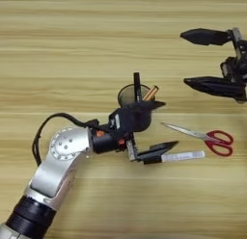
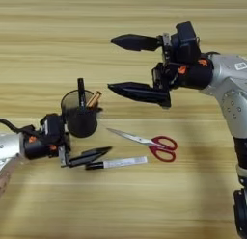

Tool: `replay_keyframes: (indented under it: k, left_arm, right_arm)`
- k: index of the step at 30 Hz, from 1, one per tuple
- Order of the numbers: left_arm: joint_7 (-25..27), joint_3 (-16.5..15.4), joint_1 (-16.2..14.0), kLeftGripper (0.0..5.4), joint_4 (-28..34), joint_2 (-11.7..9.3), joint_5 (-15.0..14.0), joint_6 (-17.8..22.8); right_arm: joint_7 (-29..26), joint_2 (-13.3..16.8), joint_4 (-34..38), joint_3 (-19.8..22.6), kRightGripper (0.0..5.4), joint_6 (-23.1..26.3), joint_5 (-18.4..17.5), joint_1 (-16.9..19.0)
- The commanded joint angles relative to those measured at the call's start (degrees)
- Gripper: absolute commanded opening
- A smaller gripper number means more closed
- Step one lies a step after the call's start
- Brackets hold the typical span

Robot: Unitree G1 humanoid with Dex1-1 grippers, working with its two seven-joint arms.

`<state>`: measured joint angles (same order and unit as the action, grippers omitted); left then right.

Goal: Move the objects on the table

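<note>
- Left eye view: the left gripper [image 1: 157, 127] sits at frame centre with its fingers spread, the upper one across the front of the pen cup [image 1: 132, 96], the lower one lying over the capped end of the marker [image 1: 181, 156].
- The marker lies just right of that lower finger, its long axis almost level across the frame, white barrel pointing right.
- The scissors [image 1: 205, 136] lie right of centre, blades pointing up-left, red handles at the right; they sit just above the marker.
- Right eye view: the right gripper [image 2: 113, 63] hangs in the upper middle, fingers wide apart and pointing left, holding nothing.
- In this view it is above the scissors [image 2: 147, 142] and up-right of the cup [image 2: 79, 112].
- By my reading the left gripper is nearer the marker [image 2: 118, 162] and cup.
- The table [image 2: 144, 204] shows bare wood along the bottom and top for moving.
</note>
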<state>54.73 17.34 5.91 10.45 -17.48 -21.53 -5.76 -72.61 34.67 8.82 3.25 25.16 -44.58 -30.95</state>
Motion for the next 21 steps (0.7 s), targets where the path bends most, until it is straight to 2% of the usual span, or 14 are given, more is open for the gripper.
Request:
replay_keyframes:
  k: [1, 5, 9, 14, 17, 21]
  left_arm:
    - [-2.7, -3.0, 0.9, 4.93, 2.4, 1.9, -3.4, 1.1]
    - [-6.3, -5.8, 2.0, 5.37, 2.1, 4.0, -4.4, 0.8]
    - [-9.6, -8.3, 2.8, 5.37, 1.7, 5.5, -4.3, 0.5]
    - [-11.6, -9.5, 2.9, 5.37, 0.7, 5.5, -1.8, -1.0]
    - [-12.6, -10.1, 2.3, 5.37, -0.2, 5.7, -1.5, -1.1]
    - [-15.9, -11.6, 2.5, 5.37, -2.1, 5.9, 0.8, -1.6]
  right_arm:
    - [1.5, -0.6, -0.5, 1.5, 5.40, -1.7, 1.0, 0.4]
    - [3.5, -1.3, -1.2, 2.4, 5.40, -3.6, 2.2, 1.2]
    - [6.4, -2.0, -1.4, 3.1, 5.40, -7.1, 5.4, 3.2]
    - [9.6, -2.1, -0.7, 3.8, 5.40, -10.7, 8.7, 6.1]
    - [11.7, -2.4, 0.3, 4.2, 5.40, -12.2, 10.0, 8.0]
    - [15.0, -2.4, 1.7, 4.2, 5.40, -14.1, 12.6, 10.9]
